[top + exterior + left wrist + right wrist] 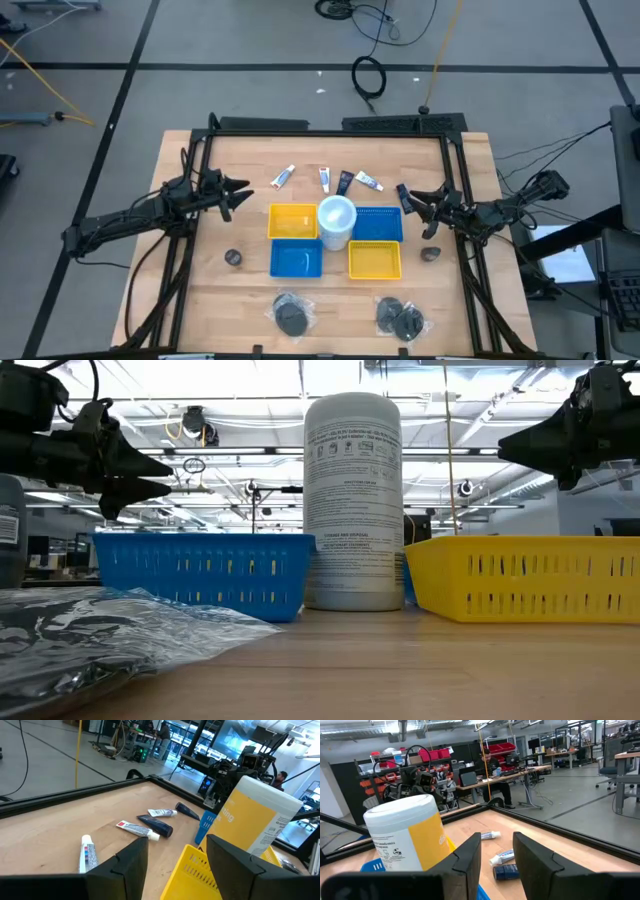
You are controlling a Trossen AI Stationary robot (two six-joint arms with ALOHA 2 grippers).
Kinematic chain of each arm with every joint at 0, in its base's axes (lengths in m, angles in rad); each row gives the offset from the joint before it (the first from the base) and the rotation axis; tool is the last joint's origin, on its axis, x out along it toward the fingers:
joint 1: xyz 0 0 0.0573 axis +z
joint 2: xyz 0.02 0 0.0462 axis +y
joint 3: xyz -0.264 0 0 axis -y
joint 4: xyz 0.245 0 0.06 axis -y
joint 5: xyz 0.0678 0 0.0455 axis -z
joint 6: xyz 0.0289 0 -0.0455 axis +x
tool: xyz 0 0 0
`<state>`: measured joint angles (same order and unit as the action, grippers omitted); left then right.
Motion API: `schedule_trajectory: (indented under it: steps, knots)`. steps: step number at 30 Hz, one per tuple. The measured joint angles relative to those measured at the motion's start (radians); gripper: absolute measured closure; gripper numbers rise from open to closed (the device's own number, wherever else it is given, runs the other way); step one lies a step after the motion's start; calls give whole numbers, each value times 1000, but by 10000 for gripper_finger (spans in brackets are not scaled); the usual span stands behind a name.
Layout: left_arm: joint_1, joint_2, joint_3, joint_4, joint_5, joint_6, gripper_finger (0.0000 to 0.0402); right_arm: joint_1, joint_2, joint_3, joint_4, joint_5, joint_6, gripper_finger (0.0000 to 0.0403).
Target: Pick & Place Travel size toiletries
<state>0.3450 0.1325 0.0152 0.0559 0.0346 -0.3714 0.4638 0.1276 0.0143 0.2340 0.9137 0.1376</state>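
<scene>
Toiletries lie ahead of both arms: white tube [86,855] just past the left gripper [177,857], its fingers spread, empty. Right gripper [497,852] open too, dark tube [506,871] beyond. Risk: a shallow descent could skid the tube along the desk [470,300].

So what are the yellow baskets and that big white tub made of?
The yellow baskets look like hard, glossy plastic: thin slotted walls all round. The big white tub seems to be smooth plastic too, with a printed label wrapped around it.
</scene>
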Motion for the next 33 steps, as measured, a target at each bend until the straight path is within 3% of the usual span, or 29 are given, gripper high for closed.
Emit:
schedule_trajectory:
  steps: [7, 15, 17, 19, 22, 24, 29, 33]
  knots:
    - [0, 0, 0, 0, 0, 0, 201, 0, 0, 1, 0, -1, 0, 298]
    - [0, 0, 0, 0, -97, 270, 201, -1, 0, 1, 113, -4, 9, 298]
    - [0, 0, 0, 0, -99, 294, 201, 7, -1, 10, 116, -68, -16, 298]
    - [0, 0, 0, 0, -99, 300, 201, 24, 0, 26, 91, -201, -97, 298]
    - [0, 0, 0, 0, -99, 289, 201, 67, 12, 73, -48, -316, -124, 298]
    - [0, 0, 0, 0, -98, 278, 201, 101, 43, 123, -159, -297, -76, 302]
    - [0, 0, 0, 1, -97, 261, 201, 218, 203, 255, -215, -291, 20, 321]
    - [0, 0, 0, 8, -96, 260, 201, 309, 364, 393, -398, -162, 94, 339]
